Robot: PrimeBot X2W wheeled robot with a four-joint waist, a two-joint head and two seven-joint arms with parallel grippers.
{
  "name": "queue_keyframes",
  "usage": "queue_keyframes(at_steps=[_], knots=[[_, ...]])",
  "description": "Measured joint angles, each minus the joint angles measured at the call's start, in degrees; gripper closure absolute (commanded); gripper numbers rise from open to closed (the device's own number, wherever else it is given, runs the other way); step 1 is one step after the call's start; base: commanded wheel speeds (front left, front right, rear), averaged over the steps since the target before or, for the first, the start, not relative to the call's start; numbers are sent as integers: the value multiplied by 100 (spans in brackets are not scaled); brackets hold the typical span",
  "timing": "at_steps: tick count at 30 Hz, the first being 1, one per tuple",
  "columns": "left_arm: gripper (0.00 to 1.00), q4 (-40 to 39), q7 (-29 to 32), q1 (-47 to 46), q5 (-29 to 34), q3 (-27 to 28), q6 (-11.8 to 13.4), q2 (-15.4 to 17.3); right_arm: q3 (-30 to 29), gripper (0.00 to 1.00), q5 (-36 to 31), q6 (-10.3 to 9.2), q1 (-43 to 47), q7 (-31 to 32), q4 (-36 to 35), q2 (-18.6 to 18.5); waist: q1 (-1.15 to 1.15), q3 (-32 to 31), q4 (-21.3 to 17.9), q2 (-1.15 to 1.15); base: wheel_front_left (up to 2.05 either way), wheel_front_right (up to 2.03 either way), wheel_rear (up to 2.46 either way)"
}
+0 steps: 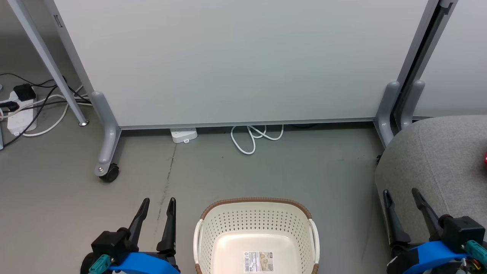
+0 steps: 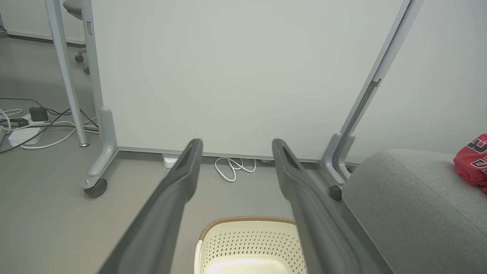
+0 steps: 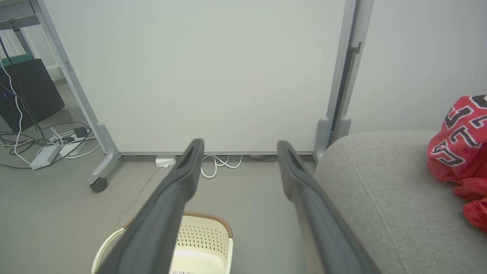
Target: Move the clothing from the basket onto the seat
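Note:
The cream basket (image 1: pixel 257 224) with its brown rim stands on the floor at the bottom centre; its inside holds nothing but a label on the bottom. It also shows low in both wrist views as the basket (image 2: pixel 247 243) (image 3: pixel 201 239). The red clothing (image 3: pixel 460 152) with black-and-white lettering lies bunched on the grey seat (image 3: pixel 380 190), at the right edge; a sliver of the clothing (image 1: pixel 485 160) shows on the seat (image 1: pixel 437 160), and a corner of the clothing (image 2: pixel 473 161) on the seat (image 2: pixel 411 205). My left gripper (image 1: pixel 158 204) is open left of the basket. My right gripper (image 1: pixel 402 194) is open over the seat's left edge.
A white partition panel (image 1: pixel 236 61) on grey wheeled feet (image 1: pixel 108 173) stands behind the basket. A coiled white cable (image 1: pixel 255 137) and a small white box (image 1: pixel 183 135) lie at its base. A power strip with cables (image 1: pixel 23 114) lies at far left.

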Motion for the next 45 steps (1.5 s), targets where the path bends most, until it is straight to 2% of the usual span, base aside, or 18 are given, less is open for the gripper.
queue_keyframes(at_steps=[5, 6, 14, 45], knots=[[0, 32, 0, -1, 1, 0, 0, -1, 29, 0, 47, 0, -2, -23, 40, 0, 0, -2, -15, 0, 0, 0, 0], [100, 40, 0, -1, 0, -3, 0, -1, 33, 100, 52, 0, -2, -22, 45, 0, 0, 0, -19, 0, 0, 0, 0], [100, 392, 47, 302, -74, -2, 1, -30, 31, 100, 101, 0, 143, 43, 474, 53, 0, 2, -27, 0, 0, 0, 0], [100, 113, 765, 137, -2702, 593, 1, -116, -14, 100, 3226, -1, -101, 456, 597, 54, 1, 27, -192, 0, 0, 0, 0]])
